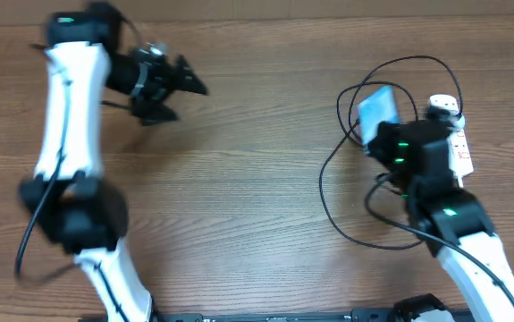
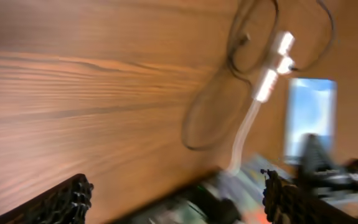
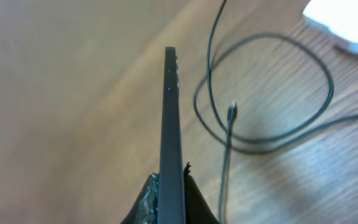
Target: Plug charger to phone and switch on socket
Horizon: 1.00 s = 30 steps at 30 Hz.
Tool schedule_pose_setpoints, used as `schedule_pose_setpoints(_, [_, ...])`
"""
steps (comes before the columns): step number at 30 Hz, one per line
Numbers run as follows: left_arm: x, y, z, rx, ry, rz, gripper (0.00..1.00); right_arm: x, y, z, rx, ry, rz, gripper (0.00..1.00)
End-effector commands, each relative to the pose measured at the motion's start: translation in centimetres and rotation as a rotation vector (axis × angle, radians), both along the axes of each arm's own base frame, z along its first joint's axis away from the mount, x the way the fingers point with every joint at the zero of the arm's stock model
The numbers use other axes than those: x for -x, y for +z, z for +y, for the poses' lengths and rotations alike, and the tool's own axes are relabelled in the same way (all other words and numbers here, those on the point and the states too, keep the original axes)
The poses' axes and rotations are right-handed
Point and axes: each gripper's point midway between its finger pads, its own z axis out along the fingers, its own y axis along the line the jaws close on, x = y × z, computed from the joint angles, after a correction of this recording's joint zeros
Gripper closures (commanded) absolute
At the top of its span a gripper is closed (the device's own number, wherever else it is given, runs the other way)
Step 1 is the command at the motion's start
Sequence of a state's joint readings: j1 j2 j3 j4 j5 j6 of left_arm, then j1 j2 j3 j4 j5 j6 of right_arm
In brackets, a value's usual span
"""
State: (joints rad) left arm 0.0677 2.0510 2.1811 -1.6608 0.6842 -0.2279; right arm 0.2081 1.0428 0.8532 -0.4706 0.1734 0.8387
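**Phone pinched on edge in the right claw, charger tip lying loose**

Phone, its cyan screen lit, sits at the right of the wooden table, just beside the white socket strip. The right gripper has its fingers pressed against the phone's two faces. In the right wrist view the handset shows edge-on, as a thin dark slab rising from between the fingers.

The charger lies in loose black loops around the phone and the strip. Its small connector tip rests on the wood just beside the phone's edge, clear of the phone and plugged into nothing. A plug sits at the far end of the socket strip; whether it is the charger's own I cannot tell. The strip's switches are too small to read.

The left gripper hangs over the far left of the table, well apart from the phone, cable and strip. Its jaws are spread wide and hold nothing. The left wrist view is blurred, with one dark fingertip in each lower corner and wood, cable and the socket strip beyond them.
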Motion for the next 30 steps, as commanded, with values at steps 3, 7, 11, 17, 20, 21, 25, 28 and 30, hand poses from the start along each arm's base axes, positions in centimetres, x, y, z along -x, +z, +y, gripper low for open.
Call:
schedule_pose_setpoints(3, [6.5, 9.0, 5.7, -0.415, 0.032, -0.327, 0.16, -0.1, 1.3, -0.2, -0.127, 0.033, -0.02, 0.96])
schedule_pose_setpoints(7, [13.3, 13.3, 5.9, -0.513, 0.059, -0.496, 0.15, 0.1, 0.4, -0.2, -0.149, 0.026, -0.004, 0.96])
schedule_pose_setpoints(11, [21.0, 14.1, 9.7, -0.702, 0.3, -0.549, 0.02, 0.1, 0.1, 1.3, -0.196, 0.098, -0.011, 0.96])
schedule_pose_setpoints(17, [26.3, 8.2, 10.8, -0.565, 0.714, -0.629, 0.01, 0.3, 0.4, 3.6, -0.268, 0.213, -0.005, 0.96])
schedule_pose_setpoints(20, [23.8, 3.8, 9.2, -0.387, 0.799, -0.629, 0.0, 0.8, 0.4, 4.7, -0.304, 0.272, 0.013, 0.96])
schedule_pose_setpoints(21, [22.7, 2.7, 8.4, -0.32, 0.801, -0.623, 0.01, 1.0, 0.4, 5.1, -0.319, 0.294, 0.017, 0.96])
schedule_pose_setpoints(25, [16.2, -0.9, 2.9, 0.085, 0.726, -0.594, 0.0, 2.2, 0.4, 7.3, -0.452, 0.381, 0.056, 0.96])
schedule_pose_setpoints(28, [12.6, -1.4, -0.1, 0.396, 0.706, -0.545, 0.0, 2.4, -0.1, 7.8, -0.505, 0.385, 0.069, 0.96])
schedule_pose_setpoints(30, [11.2, -1.8, -1.1, 0.546, 0.727, -0.465, 0.0, 2.1, -0.5, 7.9, -0.539, 0.368, 0.056, 0.96])
